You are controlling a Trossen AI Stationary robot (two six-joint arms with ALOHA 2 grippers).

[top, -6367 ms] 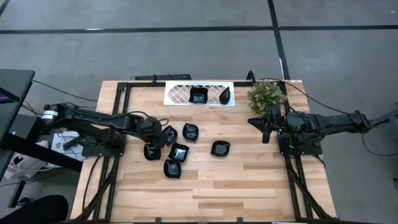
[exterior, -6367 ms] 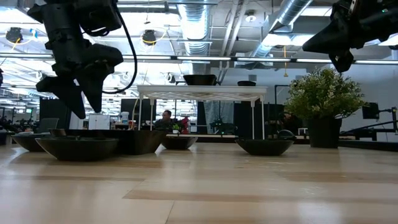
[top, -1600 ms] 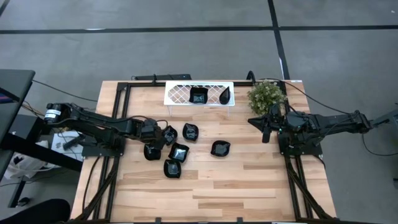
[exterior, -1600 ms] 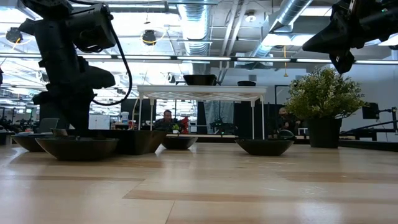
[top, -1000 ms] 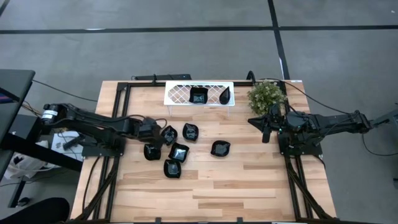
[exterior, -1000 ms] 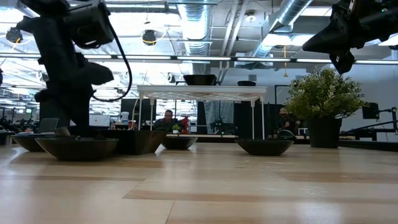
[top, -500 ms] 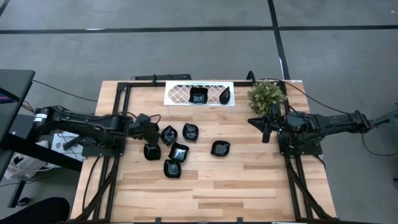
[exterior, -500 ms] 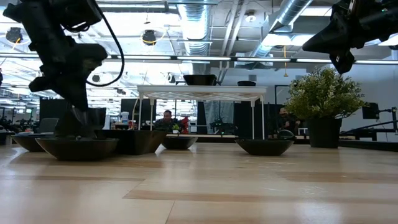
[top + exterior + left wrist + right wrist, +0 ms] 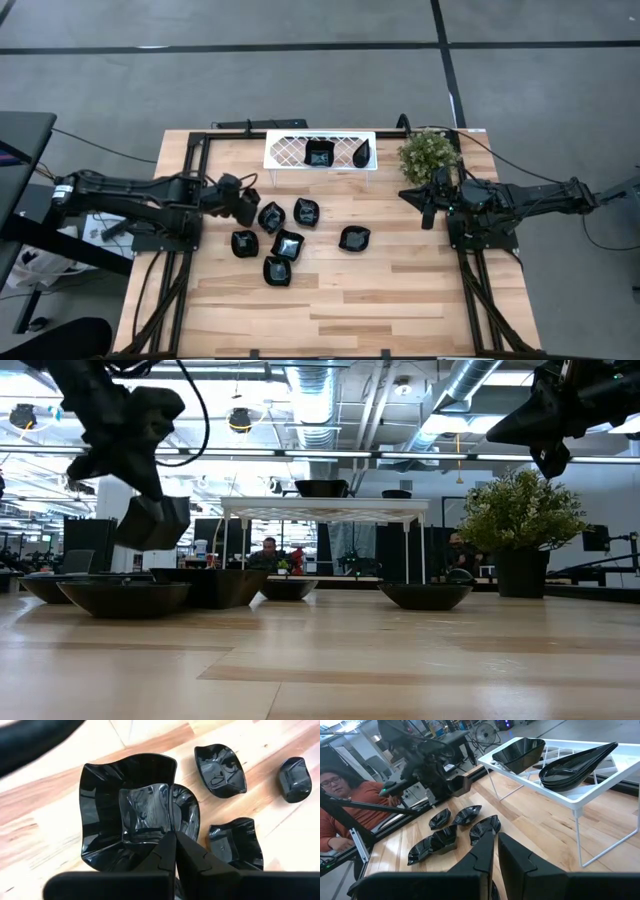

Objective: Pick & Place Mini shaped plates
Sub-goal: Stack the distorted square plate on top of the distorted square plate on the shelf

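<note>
Low view: left hand [image 9: 150,500] clenched on one mini plate [image 9: 152,523], lifted clear above the left cluster. We judge the edge-only pinch may slip, dropping it onto plates below.

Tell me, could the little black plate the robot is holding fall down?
Maybe. The left gripper pinches the lifted plate only by its rim, and it hangs tilted, so it might slip. It would land on the plates right underneath and could knock them. The white tray already holds a squarish plate and a stack of teardrop-shaped ones, so setting it down could bump those.
</note>
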